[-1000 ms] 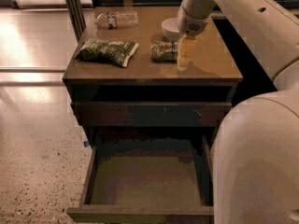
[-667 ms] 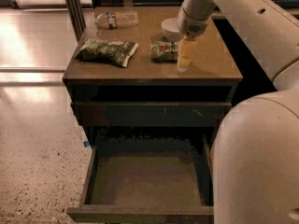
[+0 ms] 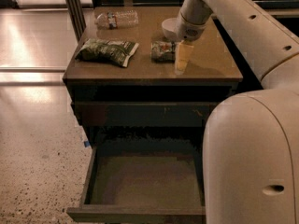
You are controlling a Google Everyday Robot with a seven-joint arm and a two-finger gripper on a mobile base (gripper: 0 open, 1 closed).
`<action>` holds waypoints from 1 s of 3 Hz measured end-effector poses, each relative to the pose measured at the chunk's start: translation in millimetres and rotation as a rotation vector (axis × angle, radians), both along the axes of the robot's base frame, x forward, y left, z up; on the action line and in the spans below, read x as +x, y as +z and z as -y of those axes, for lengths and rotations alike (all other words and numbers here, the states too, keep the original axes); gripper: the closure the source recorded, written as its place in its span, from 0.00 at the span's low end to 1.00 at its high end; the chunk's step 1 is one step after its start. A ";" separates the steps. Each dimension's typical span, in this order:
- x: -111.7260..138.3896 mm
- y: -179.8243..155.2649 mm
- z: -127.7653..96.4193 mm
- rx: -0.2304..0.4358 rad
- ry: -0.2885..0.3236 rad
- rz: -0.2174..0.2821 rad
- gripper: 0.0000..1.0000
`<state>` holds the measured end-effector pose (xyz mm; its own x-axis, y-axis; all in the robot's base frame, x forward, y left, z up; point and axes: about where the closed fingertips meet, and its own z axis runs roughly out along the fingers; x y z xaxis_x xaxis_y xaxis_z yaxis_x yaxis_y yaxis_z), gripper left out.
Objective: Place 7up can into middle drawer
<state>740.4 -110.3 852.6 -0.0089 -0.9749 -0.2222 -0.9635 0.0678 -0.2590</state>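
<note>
Gripper sat just right of 7up can, seemingly not around it; its spread could not be told. Best centred over can before closing.

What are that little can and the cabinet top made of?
The 7up can looks like thin metal: silvery, dented. The cabinet top looks like wood or laminate: brown, smooth, softly reflecting light. The gripper hangs beside the can.

1 7up can, 1 snack bag, 1 water bottle, 1 white bowl, 1 middle drawer, 1 gripper just beside the can.
</note>
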 end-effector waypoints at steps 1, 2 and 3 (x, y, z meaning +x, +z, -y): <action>1.1 -27.3 -11.0 -0.013 0.017 -0.070 0.00; 1.0 -29.7 -11.0 -0.015 0.017 -0.076 0.00; 1.0 -29.7 -11.0 -0.015 0.017 -0.076 0.19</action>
<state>741.5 -99.2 822.9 -0.0083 -0.9783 -0.2072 -0.9813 0.0477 -0.1862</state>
